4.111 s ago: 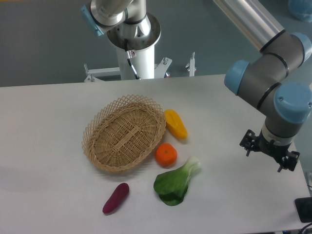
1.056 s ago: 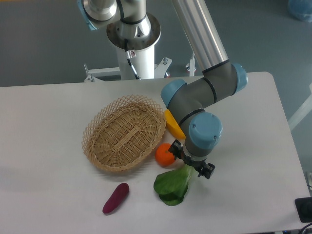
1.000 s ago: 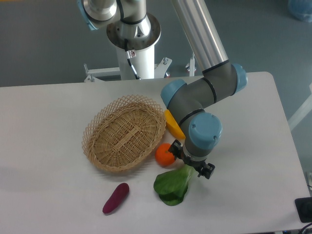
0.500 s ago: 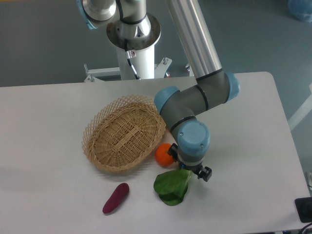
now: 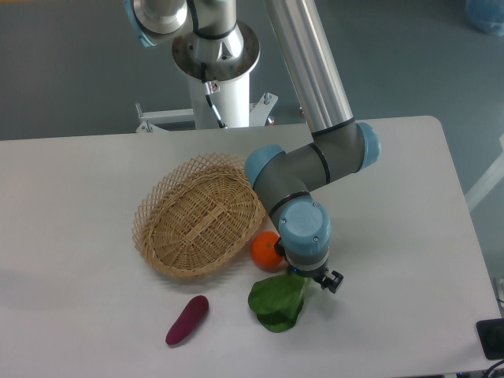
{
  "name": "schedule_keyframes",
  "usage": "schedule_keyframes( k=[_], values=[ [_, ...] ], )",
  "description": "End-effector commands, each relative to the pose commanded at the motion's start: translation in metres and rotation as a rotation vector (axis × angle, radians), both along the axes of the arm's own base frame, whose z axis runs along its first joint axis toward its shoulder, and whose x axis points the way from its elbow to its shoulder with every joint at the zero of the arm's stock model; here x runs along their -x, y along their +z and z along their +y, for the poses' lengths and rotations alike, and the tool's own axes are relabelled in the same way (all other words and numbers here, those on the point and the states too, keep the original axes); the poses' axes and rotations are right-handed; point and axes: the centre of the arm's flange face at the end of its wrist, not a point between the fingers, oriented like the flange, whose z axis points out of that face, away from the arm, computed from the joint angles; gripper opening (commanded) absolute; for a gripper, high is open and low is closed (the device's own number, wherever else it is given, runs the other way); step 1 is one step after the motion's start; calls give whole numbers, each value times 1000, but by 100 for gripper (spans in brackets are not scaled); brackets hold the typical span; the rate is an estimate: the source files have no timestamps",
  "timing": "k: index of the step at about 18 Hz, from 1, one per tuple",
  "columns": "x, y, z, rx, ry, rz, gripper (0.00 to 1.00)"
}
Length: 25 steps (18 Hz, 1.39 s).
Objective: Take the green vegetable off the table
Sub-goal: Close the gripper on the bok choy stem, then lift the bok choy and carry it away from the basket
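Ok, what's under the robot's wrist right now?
The green vegetable lies there on the table, leaves showing, stalk end covered by the wrist. The orange sits beside it. The gripper is mostly hidden, but its jaws are still largely open.

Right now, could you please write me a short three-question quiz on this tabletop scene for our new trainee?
1. True or false: the wicker basket has an item inside it.
2. Which item lies closest to the table's front edge: A) the orange, B) the purple vegetable, C) the basket?
3. Fill in: the gripper is lowered over the stalk end of the ______ vegetable.

Key
1. False; only bare weave shows inside.
2. B.
3. Green. The fingers are still mostly open.
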Motion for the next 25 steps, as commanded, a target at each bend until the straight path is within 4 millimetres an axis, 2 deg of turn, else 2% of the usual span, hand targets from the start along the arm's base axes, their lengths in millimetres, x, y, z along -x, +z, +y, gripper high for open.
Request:
schedule_keyframes(
  k=[4, 8, 10, 14, 17, 20, 22, 25],
  values=[
    [1, 7, -1, -4, 2, 5, 39],
    [2, 17, 0, -21, 2, 10, 32],
    [7, 25, 0, -29, -3, 19, 32],
    [30, 55, -9, -99, 30, 26, 33],
    [45, 69, -13, -126, 41, 40, 33],
    [58, 87, -10, -151, 4, 58, 32],
    [70, 93, -19, -165, 5, 62, 25],
    [90, 110, -23, -191, -18, 85, 24]
  ],
)
